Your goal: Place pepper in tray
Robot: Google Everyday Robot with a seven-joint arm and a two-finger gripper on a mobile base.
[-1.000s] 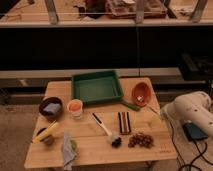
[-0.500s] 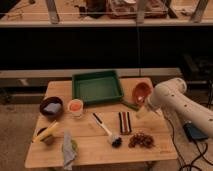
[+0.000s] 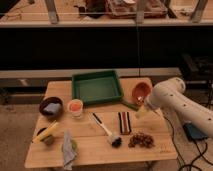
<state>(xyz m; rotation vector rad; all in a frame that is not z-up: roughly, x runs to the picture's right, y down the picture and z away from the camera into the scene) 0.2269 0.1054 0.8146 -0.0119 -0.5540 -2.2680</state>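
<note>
The arm [image 3: 175,102] has swung in from the right edge over the last second and now reaches across the tabletop's [image 3: 95,150] right side. Its tool [image 3: 141,111] hangs low just in front of the orange bowl [image 3: 141,91], a little left of where it was half a second ago. The tool's jaws stand wide apart and grip nothing.

The pepper [image 3: 130,105] has not moved. It lies on the tabletop between the tray's [image 3: 97,100] front right corner and the orange bowl, just beside the tool; I cannot tell if they touch. It is outside the tray.

Nothing else has shifted:
- the dark bowl [image 3: 51,107] and cup [image 3: 75,107] left of the tray
- the brush [image 3: 105,129] and striped piece [image 3: 124,122] in the middle
- the brown heap [image 3: 141,140] at front right
- the yellow stick [image 3: 46,131] and cloth [image 3: 67,149] at front left
</note>
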